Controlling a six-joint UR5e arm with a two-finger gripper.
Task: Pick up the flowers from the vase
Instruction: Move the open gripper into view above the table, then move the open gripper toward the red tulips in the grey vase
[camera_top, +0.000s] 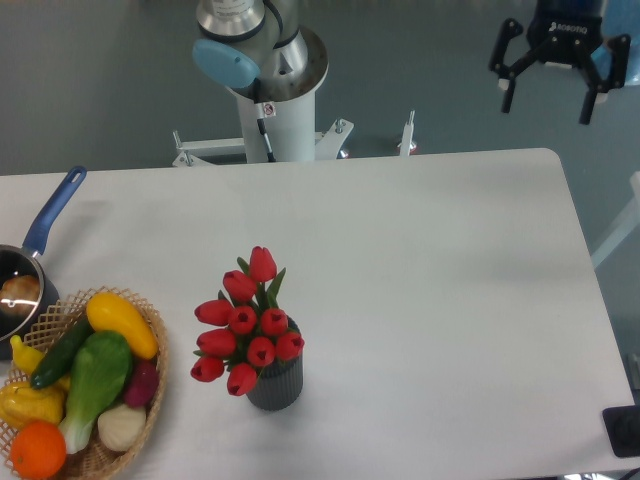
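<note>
Camera view, fixed, looking down on a white tabletop (420, 260). Bunch of red tulip buds with short green leaves (247, 322) stands in a small dark grey ribbed cylindrical vase (277, 384), low and left of centre on the tabletop, toward 7 o'clock from the middle. Long axis of the bunch runs from the vase mouth up and away toward 11 o'clock; the topmost bud sits at the far end, the rest fan out in a cluster below it, the lowest buds overhanging the vase's left rim. About nine buds, closed, glossy red; a few pointed green leaves show between the upper ones. Stems hidden inside the vase.

Black two-finger gripper (547, 92) hangs at 2 o'clock in the frame, beyond the tabletop's far right corner, over grey floor. Fingers (507, 96) spread wide apart, pointing down, nothing between them. Well apart from the flowers.

White robot base column with a pale blue cap (262, 75) stands at 12 o'clock behind the far edge. At 8 o'clock, a woven wicker basket (152, 372) holds colourful toy vegetables (97, 373). Just beyond it at 9 o'clock, a blue-handled saucepan (38, 245), partly cut off by the frame edge.
</note>
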